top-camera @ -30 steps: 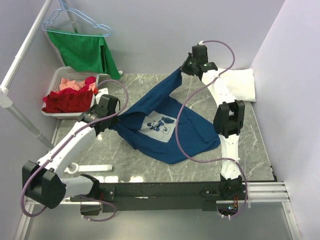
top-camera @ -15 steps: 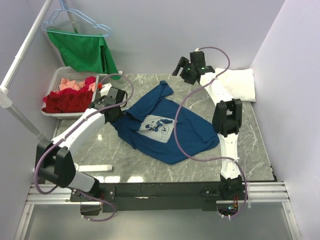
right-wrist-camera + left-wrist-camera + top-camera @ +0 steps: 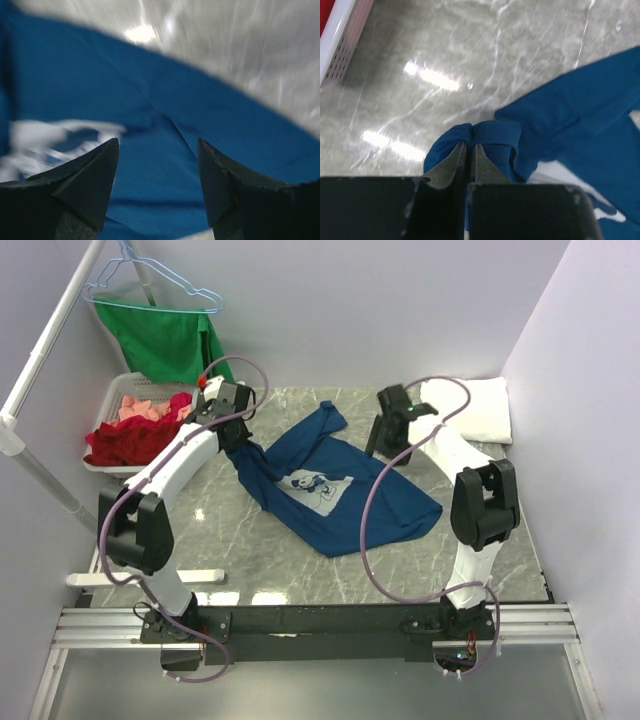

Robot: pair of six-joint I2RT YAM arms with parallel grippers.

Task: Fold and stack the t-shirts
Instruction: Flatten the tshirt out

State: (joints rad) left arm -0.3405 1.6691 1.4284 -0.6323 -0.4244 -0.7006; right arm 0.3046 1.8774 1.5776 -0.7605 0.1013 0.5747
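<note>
Flattening step, no fold yet. Navy blue cotton t-shirt (image 3: 405,508), white mouse print, lies rumpled toward the surface (image 3: 260,560) far edge. Left pincer (image 3: 469,145) pinches its bunched edge; right pincer (image 3: 157,142) spread, empty above cloth — next: grip 1 opposite corner, pull taut.

No words, labels, brand names or numbers can be read in any view. The only marking is a white square chest print (image 3: 318,487) on the navy blue t-shirt (image 3: 390,502), showing a cartoon mouse with no legible lettering.
</note>
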